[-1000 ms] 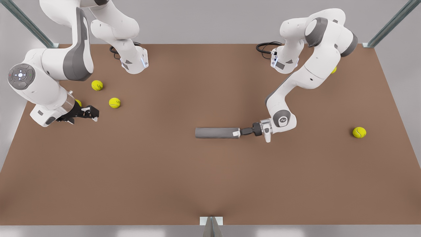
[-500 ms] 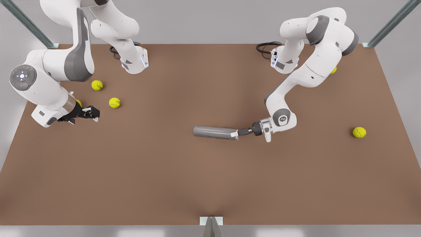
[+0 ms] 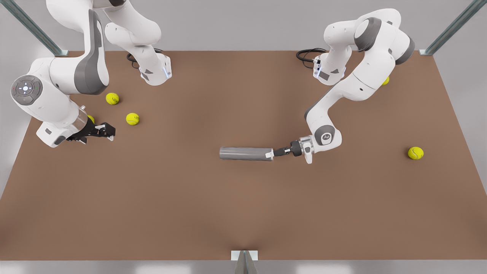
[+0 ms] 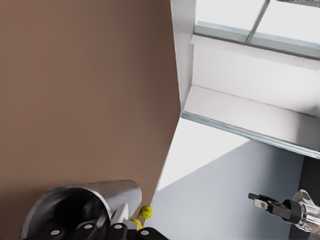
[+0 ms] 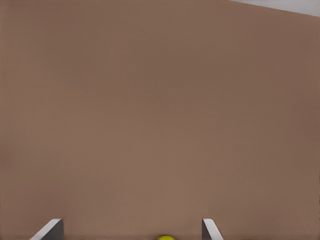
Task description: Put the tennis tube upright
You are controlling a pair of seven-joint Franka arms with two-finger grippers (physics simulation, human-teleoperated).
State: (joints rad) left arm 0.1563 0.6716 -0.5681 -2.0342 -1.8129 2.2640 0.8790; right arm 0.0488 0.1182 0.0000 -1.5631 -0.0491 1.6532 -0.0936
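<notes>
Currently left hand [image 3: 271,153] grips tennis tube [image 3: 243,153] by its rim, ready to tip it; right hand [image 3: 108,131] waits open.

Grey tennis tube [image 3: 245,153], lying flat, mid-table

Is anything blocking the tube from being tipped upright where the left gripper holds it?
Nothing visible does. The left gripper grips one end of the tennis tube, on bare table. The tennis balls and right gripper are well away.
</notes>
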